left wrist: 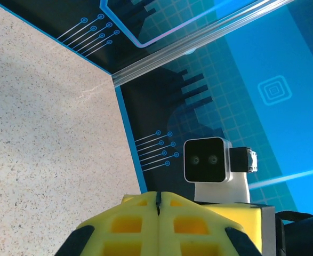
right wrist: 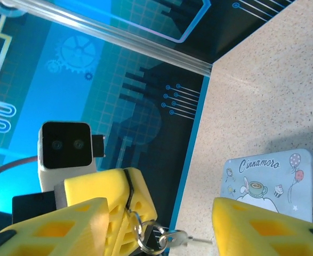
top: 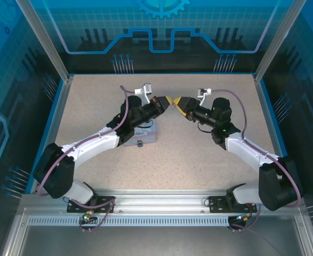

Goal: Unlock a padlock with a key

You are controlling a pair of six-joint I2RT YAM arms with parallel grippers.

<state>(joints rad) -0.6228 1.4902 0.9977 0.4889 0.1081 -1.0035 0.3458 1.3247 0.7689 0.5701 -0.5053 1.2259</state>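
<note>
Yellow fingers [left wrist: 140, 213] of the left gripper [left wrist: 159, 200] are seen closest, at the bottom edge of the left wrist view, pressed together with only a thin seam between them. In the right wrist view, a key ring [right wrist: 144, 234] is shown pinched in that seam, low and left of centre, with the key [right wrist: 178, 238] hung from it, blade pointed right. The speckled table [top: 199, 154] is spread across the middle of the top view, where both arms are positioned tip to tip above centre. The right gripper [right wrist: 159, 213] is spread wide with nothing held, one finger to each side of the hanging key. The pale-blue tin [right wrist: 268, 181] is placed at lower right of the right wrist view. The padlock [top: 139, 143] is taken to be the small dark item just beside the tin's lower edge in the top view, left of centre, beneath the left arm. The step in hand is judged to be a key handover. Next, the right jaws must be closed squarely on the key's bow before the ring is released.
</note>
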